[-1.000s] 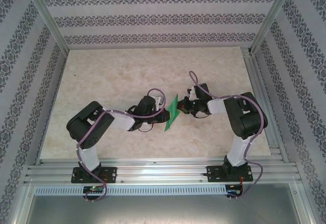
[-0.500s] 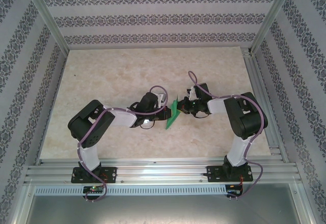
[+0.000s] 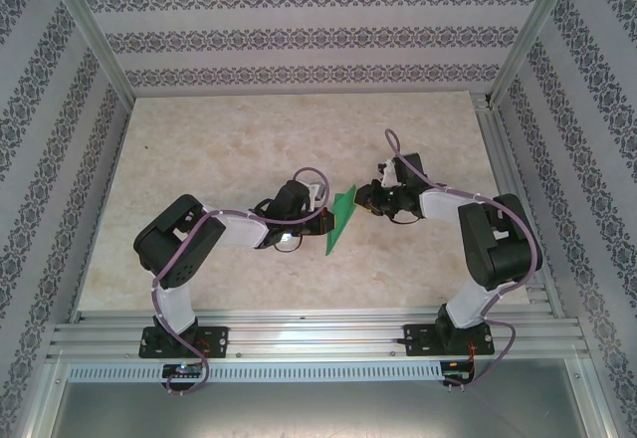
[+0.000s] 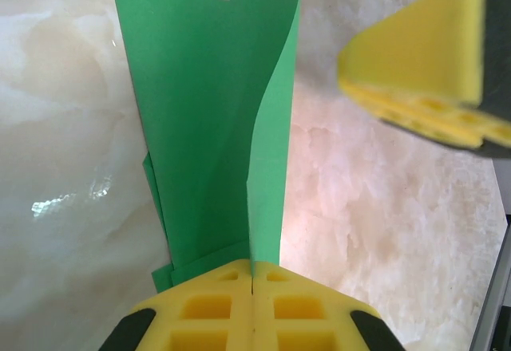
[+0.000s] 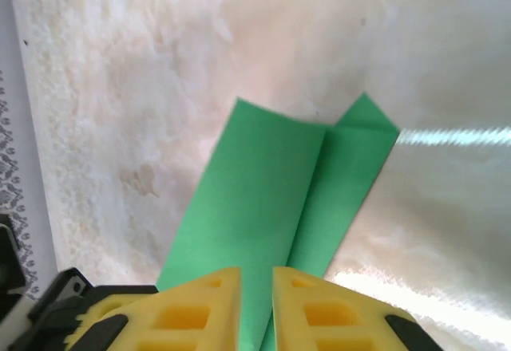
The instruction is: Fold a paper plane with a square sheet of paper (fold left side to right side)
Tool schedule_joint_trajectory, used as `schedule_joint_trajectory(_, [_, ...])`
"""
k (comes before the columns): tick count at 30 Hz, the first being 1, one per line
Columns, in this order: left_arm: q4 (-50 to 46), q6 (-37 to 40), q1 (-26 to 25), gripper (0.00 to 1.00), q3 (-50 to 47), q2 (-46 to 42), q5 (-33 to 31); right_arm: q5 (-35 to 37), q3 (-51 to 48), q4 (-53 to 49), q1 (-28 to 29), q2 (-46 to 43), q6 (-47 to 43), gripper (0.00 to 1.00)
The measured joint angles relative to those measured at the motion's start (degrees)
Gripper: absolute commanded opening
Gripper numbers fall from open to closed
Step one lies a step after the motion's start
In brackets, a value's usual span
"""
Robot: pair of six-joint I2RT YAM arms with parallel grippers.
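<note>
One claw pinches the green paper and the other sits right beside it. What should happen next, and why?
Probably the right gripper should close on the green paper. Its jaws stand slightly apart, pinching nothing, while the left gripper alone is shut on the paper's end, so closing them would let both grippers hold it.
</note>
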Motion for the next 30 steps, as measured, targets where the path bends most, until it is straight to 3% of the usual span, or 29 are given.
schedule_joint_trajectory(8, [0.0,0.0,0.0,0.04,0.0,0.0,0.0,0.2,0.9,-0.2,-0.9,3.5,-0.5,0.04])
schedule_joint_trajectory(30, [-1.1,-1.2,0.0,0.04,0.0,0.0,-1.4,2.7,8.3,-1.0,-0.9,12.6,-1.1,0.00])
